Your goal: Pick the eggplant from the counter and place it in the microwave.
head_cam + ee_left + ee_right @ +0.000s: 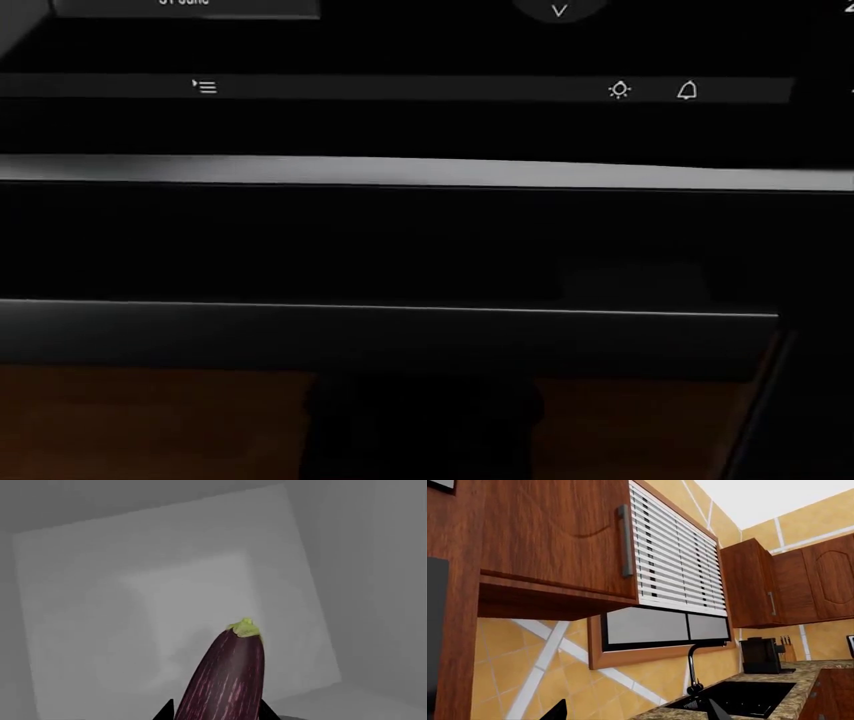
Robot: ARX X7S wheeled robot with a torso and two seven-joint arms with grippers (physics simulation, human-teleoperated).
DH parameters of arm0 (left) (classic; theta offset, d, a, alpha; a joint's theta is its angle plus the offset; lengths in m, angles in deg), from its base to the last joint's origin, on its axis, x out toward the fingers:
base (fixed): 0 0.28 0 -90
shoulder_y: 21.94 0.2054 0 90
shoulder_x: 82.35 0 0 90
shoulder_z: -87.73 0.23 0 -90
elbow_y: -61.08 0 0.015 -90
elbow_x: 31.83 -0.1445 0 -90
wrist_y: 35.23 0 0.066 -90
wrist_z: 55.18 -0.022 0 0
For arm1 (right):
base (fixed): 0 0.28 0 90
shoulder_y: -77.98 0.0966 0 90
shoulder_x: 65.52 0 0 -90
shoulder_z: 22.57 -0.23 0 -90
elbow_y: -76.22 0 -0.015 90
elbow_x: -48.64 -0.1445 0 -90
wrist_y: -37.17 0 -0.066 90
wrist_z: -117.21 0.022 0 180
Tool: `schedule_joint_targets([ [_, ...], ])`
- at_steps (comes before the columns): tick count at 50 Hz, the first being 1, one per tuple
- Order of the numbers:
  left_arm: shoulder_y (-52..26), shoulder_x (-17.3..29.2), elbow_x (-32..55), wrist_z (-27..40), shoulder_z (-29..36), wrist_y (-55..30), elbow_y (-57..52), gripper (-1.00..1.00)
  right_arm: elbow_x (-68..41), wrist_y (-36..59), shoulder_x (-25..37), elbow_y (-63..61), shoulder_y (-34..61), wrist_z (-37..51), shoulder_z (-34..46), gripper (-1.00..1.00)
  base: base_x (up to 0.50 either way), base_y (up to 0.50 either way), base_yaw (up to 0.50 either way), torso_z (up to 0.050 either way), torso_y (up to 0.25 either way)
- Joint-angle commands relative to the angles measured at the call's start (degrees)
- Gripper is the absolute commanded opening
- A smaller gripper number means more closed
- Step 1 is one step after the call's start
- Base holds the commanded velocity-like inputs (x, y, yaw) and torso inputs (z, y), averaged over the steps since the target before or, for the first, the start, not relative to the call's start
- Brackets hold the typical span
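Observation:
The eggplant point(227, 680), glossy dark purple with a pale green stem cap, points stem-first into a plain grey box that looks like the microwave's inside point(167, 590). My left gripper point(215, 712) is shut on the eggplant, a black fingertip point(165, 712) showing on either side of it. The eggplant hangs above the cavity floor, short of the back wall. My right gripper point(635, 711) is open and holds nothing, out in front of the tiled wall. The speckled counter point(800, 672) shows in the right wrist view. The head view shows neither gripper nor the eggplant.
A dark appliance front with lit icons point(400, 90) fills the head view. In the right wrist view are a black sink point(740, 697) with a faucet point(692, 670), a coffee machine point(759, 655), wooden wall cabinets point(554, 535) and a window with blinds point(677, 560).

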Motion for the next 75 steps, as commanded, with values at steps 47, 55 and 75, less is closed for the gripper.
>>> schedule_joint_targets([
  [47, 8.82, 0.02, -5.75, -2.39, -6.58, -5.71, 6.31, 1.0, -0.05, 0.78, 1.38, -0.18, 0.43, 0.84, 0.77, 1.0, 0.0, 0.0, 0.0, 0.0, 0.0],
  [55, 7.69, 0.05, -9.01, -2.26, -13.5, -0.5, 6.32, 1.0, -0.38, 0.71, 1.71, -0.33, 0.28, 1.12, 0.53, 1.0, 0.0, 0.0, 0.0, 0.0, 0.0],
  [75, 7.12, 0.04, -9.9, -4.6, -17.0, 9.29, 6.31, 1.0, -0.62, 0.7, 1.59, -0.58, -0.08, 0.92, -0.09, 1.0, 0.01, 0.0, 0.0, 0.0, 0.0],
])
